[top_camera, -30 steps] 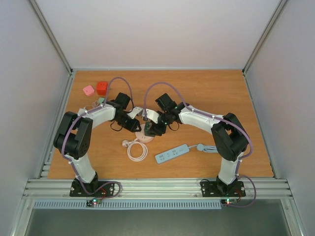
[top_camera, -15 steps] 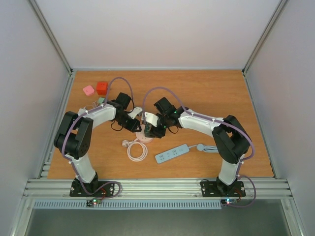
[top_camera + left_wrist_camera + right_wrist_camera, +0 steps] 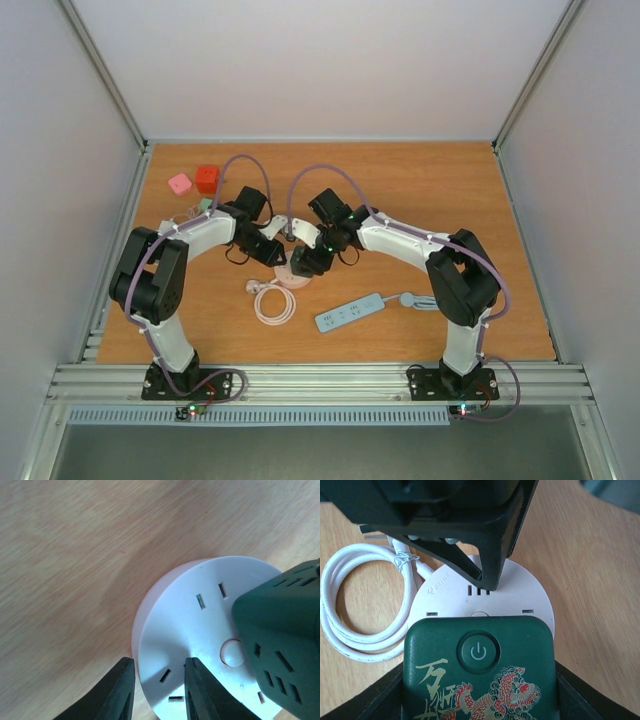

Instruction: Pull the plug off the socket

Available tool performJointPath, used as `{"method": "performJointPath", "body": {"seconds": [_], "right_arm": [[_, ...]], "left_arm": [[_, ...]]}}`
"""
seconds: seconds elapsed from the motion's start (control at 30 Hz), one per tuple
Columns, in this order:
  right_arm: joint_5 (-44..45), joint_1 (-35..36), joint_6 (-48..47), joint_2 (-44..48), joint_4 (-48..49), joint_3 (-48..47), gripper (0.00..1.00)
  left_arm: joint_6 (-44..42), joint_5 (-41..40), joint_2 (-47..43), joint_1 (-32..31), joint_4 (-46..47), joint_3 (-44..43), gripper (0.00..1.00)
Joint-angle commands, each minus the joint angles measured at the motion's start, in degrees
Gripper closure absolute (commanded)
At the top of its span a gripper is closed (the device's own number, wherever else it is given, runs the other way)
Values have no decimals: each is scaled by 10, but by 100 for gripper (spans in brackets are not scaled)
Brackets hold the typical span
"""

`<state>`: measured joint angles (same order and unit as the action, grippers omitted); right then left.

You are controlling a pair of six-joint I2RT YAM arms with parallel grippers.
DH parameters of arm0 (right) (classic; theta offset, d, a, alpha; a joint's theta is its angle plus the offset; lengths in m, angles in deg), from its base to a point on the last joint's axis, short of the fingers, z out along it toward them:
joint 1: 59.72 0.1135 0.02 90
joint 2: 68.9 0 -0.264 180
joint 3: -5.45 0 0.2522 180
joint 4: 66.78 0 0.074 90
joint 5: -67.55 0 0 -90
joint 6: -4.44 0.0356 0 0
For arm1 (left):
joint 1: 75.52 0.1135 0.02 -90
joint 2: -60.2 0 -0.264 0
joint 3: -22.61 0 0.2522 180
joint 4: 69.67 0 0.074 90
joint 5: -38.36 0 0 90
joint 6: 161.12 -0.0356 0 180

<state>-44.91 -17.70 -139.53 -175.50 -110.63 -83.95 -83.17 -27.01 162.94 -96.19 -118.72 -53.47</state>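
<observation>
My right tool (image 3: pixel 479 700) is pinching the green plug (image 3: pixel 479 655), which sits on the round white socket (image 3: pixel 190 620) in the middle of the surface (image 3: pixel 75 555). My left tool (image 3: pixel 160 692) has its fingers close together, straddling the socket's rim, one over the face and one just outside. I cannot tell whether they grip. A coiled white cord (image 3: pixel 365 650) lies beside the socket.

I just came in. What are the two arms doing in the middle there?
Both arms meet over a round white socket. The left pincer straddles the socket's rim, apparently steadying it. The right pincer grips the green plug by its sides. The plug sits on the socket face, not yet pulled clear. A coiled white cable lies beside it.
</observation>
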Motion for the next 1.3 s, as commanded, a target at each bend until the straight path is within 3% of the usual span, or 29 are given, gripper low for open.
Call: {"method": "performJointPath", "body": {"seconds": [0.0,0.27,0.47,0.67,0.8,0.93,1.0,1.13,1.27], "right_arm": [[-73,-4,54,1,16,-58,98],[-15,2,-10,32,56,9,98],[-12,2,-6,39,64,43,98],[-14,1,6,46,73,62,98],[-18,1,9,53,74,71,98],[-22,-2,10,54,70,74,98],[-28,-6,11,54,66,73,98],[-42,-15,-4,57,54,74,98],[-57,-18,-39,63,42,86,98]], "left_arm": [[-10,-157,63,-3,13,29,70],[-6,-153,65,-3,12,27,70],[3,-76,6,7,38,20,68],[8,3,-113,25,127,59,56],[10,80,-197,51,218,126,36],[-51,137,-292,49,300,223,20],[-105,151,-327,42,309,267,18],[-260,152,-367,15,299,332,20],[-344,132,-373,-3,313,354,31]]}}
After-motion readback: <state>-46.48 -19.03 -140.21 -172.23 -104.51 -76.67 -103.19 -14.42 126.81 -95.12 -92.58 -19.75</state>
